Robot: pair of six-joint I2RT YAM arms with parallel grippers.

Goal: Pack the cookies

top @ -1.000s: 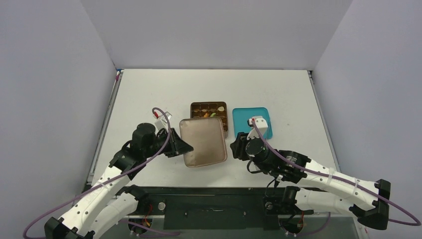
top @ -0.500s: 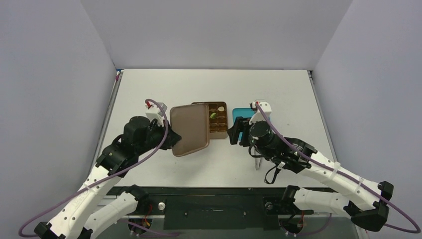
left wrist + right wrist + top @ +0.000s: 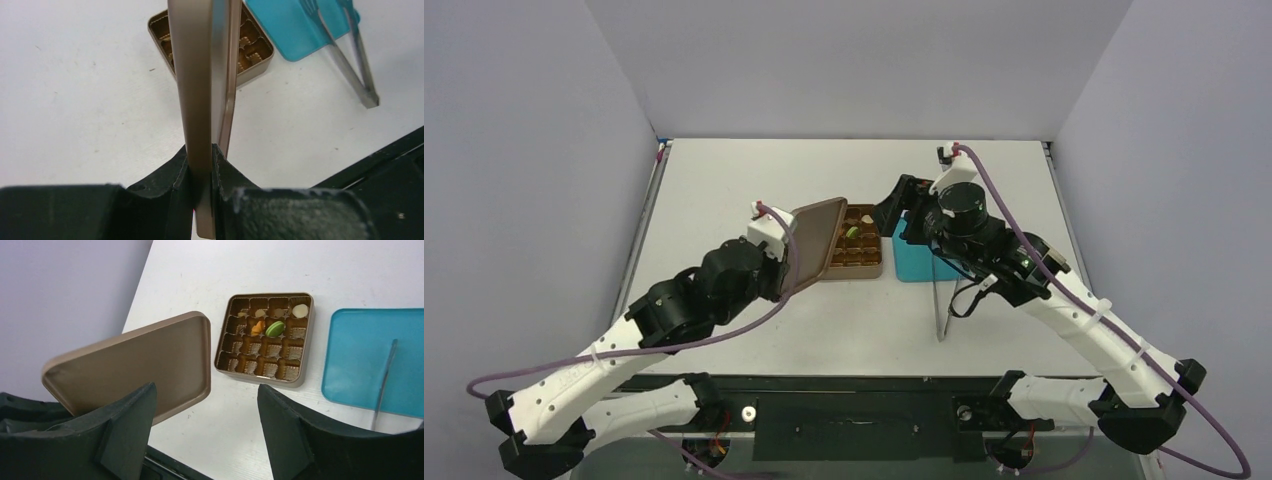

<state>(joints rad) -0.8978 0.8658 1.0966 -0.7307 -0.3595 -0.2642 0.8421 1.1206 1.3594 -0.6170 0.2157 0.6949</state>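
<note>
The cookies (image 3: 275,329) are a few small green, orange and tan pieces in the far rows of the open gold tin (image 3: 300,377), also in the top view (image 3: 852,230). My left gripper (image 3: 200,150) is shut on the edge of the tin's brown lid (image 3: 197,75) and holds it tilted on edge just left of the tin (image 3: 871,268). In the top view the lid (image 3: 812,245) hides the tin's left side. My right gripper (image 3: 206,390) is open and empty, raised above the table, looking down on tin and lid (image 3: 140,360). It shows in the top view (image 3: 892,208).
A teal tray (image 3: 360,355) lies right of the tin. Long metal tweezers (image 3: 940,300) rest with their tips on the tray and their joined end on the table in front. Grey walls enclose the white table (image 3: 724,180).
My left gripper has carried the lid from flat in front of the tin up and back, now tilted on edge beside the tin. My right arm has risen and swung back over the tray.
</note>
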